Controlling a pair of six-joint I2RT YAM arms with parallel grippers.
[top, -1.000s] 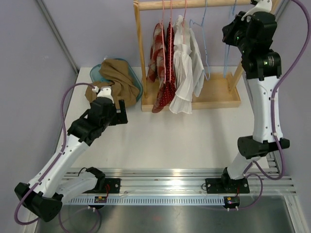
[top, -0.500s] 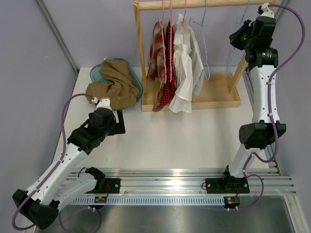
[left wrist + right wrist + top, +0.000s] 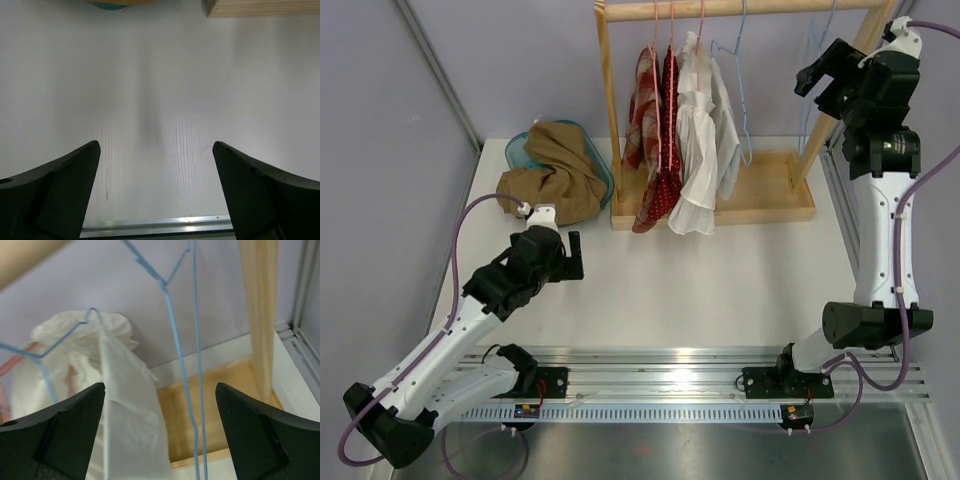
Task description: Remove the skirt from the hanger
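One blue hanger (image 3: 745,110) hangs bare on the rack (image 3: 720,8) near my right fingers (image 3: 60,430), spread wide and holding nothing. My left fingers (image 3: 55,185) are likewise spread over the bench (image 3: 720,290). The tan skirt (image 3: 560,165) lies heaped in the teal basket (image 3: 516,148), so I judge the removal done.

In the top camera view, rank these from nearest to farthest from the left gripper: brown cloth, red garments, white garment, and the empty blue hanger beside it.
From the left gripper:
1. brown cloth, just beyond it, on the left
2. red garments, left end of the rack
3. white garment, mid-rack
4. empty blue hanger, farther right
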